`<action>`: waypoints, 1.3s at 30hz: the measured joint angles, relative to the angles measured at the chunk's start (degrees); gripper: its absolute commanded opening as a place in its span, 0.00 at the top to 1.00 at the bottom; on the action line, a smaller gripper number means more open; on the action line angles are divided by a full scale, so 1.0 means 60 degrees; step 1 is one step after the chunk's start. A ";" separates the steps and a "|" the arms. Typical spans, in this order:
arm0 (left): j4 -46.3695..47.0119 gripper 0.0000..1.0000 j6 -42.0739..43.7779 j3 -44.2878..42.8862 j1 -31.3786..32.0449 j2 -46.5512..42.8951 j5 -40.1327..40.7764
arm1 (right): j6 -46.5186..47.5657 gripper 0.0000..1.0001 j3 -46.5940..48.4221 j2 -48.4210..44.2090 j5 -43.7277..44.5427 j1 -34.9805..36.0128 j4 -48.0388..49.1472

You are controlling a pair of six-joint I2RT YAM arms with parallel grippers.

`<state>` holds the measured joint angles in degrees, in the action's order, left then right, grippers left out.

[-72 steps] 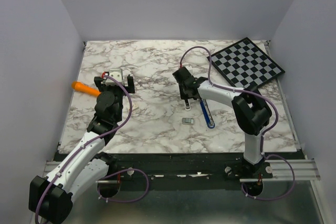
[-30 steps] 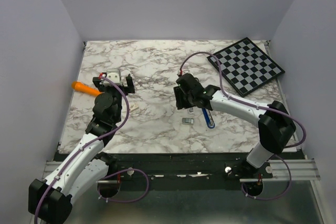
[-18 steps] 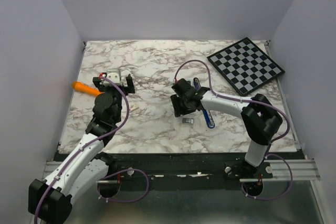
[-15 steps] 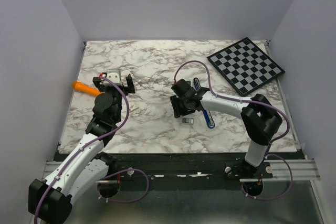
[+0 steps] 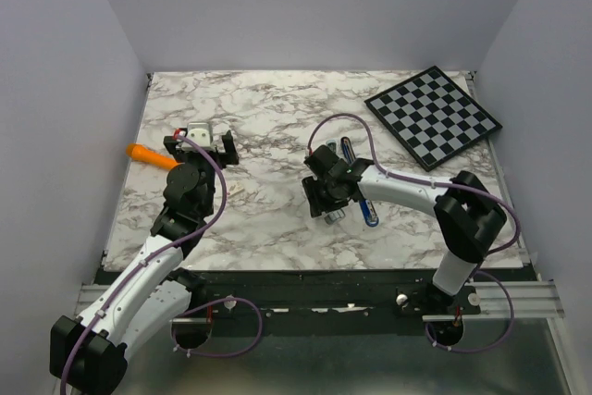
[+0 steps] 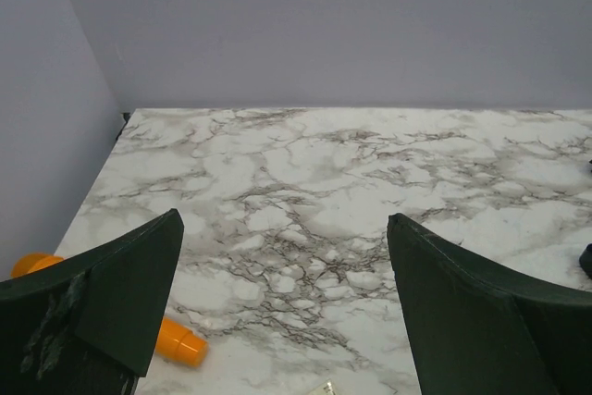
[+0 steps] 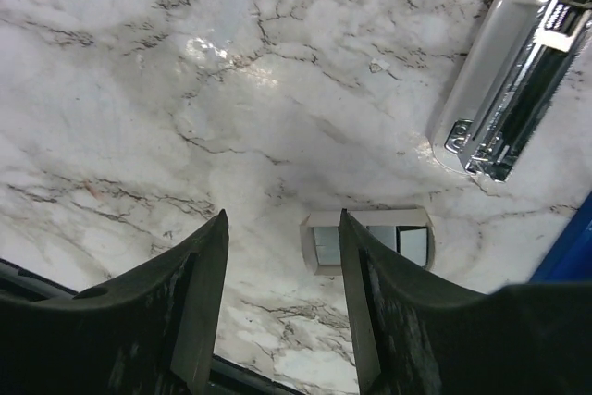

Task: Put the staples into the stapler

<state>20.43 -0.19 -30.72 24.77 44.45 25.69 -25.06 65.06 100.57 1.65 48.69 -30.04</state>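
The staples (image 7: 323, 243) are a small silvery-grey block lying flat on the marble; in the top view the staples (image 5: 337, 215) lie just left of the stapler. The stapler (image 5: 368, 212) lies opened, its silvery metal channel (image 7: 518, 71) at the upper right of the right wrist view and its dark blue base (image 7: 569, 252) at the right edge. My right gripper (image 7: 283, 219) hangs open low over the table. Its right finger (image 7: 370, 293) overlaps the staples' block; the gap between the fingers shows marble and the block's left end. My left gripper (image 6: 284, 221) stands wide open and empty at the table's left.
An orange pen-like stick (image 5: 151, 155) lies at the left edge, beside the left gripper (image 5: 202, 138). A small whitish piece (image 5: 238, 189) rests near the left arm. A checkerboard (image 5: 433, 116) sits at the back right corner.
The right gripper has slid toward the near edge, coming in beside the staples. The left arm has not moved.
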 measured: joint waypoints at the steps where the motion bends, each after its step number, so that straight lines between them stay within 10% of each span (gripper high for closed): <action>1: -0.0004 0.01 -0.0033 0.0000 0.0000 0.0000 -0.0004 | 0.0000 0.42 0.0000 -0.0146 0.0000 0.0000 -0.0033; 39: 0.0368 0.01 -0.0448 -0.0750 -0.0237 0.0831 -0.0135 | 0.0718 0.72 -0.0084 -0.0051 0.0637 0.0004 -0.1115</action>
<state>22.63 -2.87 -35.22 23.35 49.43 24.88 -20.75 64.55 100.27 5.48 48.71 -36.73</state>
